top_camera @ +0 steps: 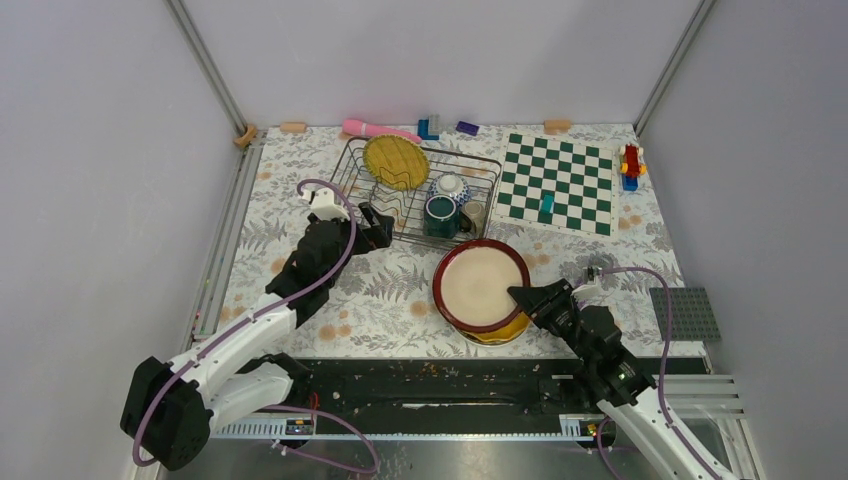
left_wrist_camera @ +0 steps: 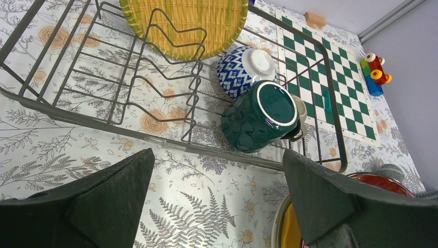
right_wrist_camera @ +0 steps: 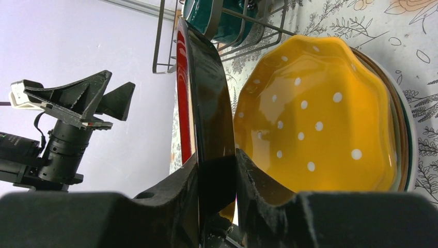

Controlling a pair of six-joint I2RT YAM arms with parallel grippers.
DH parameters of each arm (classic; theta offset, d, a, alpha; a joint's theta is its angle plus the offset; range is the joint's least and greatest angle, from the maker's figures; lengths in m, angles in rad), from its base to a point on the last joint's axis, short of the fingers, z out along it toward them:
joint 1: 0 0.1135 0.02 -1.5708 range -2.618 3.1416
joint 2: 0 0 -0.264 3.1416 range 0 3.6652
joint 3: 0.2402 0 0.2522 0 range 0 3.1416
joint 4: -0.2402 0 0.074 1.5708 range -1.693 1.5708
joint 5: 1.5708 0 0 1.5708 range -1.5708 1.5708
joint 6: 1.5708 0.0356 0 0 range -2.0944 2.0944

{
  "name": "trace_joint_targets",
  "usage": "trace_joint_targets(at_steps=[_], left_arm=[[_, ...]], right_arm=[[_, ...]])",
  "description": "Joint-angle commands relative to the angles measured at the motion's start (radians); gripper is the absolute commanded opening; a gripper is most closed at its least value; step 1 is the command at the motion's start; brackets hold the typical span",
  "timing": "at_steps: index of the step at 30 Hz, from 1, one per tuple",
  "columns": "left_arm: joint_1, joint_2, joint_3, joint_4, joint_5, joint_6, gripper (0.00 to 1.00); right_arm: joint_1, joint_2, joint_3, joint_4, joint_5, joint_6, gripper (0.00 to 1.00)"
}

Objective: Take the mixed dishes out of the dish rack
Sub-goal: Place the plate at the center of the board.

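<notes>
The dark wire dish rack point(top_camera: 350, 158) at the back holds the yellow woven-look plate point(top_camera: 396, 161), the patterned bowl point(top_camera: 449, 187) and the dark green mug point(top_camera: 439, 214). They also show in the left wrist view: the plate point(left_wrist_camera: 206, 20), bowl point(left_wrist_camera: 243, 64) and mug point(left_wrist_camera: 261, 114). My right gripper point(top_camera: 527, 297) is shut on the rim of the cream plate with dark red rim point(top_camera: 480, 283), held just above the yellow plate point(right_wrist_camera: 320, 119) stacked in front of the rack. My left gripper point(top_camera: 378, 226) is open and empty at the rack's front left edge.
A green-and-white chessboard point(top_camera: 558, 184) with a small teal piece lies right of the rack. A toy point(top_camera: 631, 165) stands at the far right, a pink object point(top_camera: 375, 129) and small blocks at the back edge. A grey baseplate point(top_camera: 686, 312) lies at the right front.
</notes>
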Motion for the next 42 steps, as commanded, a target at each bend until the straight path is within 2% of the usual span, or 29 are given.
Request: trace_joint_targets(at_steps=[1,11,25,36,42], left_arm=[[-0.006,-0.003,0.058,0.019,-0.031,0.019,0.99],[-0.009,0.012,0.068,0.012,-0.039,0.020,0.99],[-0.015,0.016,0.072,0.009,-0.041,0.023,0.99],[-0.017,0.032,0.081,0.001,-0.052,0.026,0.99],[-0.016,0.037,0.087,-0.003,-0.055,0.028,0.99]], right_arm=[[0.005,-0.049,0.040,-0.039,0.046,0.095,0.00],[0.005,-0.083,0.078,-0.198,0.057,0.097,0.00],[0.004,-0.042,0.076,-0.234,0.098,0.106,0.00],[0.005,-0.031,0.095,-0.314,0.147,0.114,0.08],[0.005,-0.011,0.106,-0.345,0.163,0.111,0.17]])
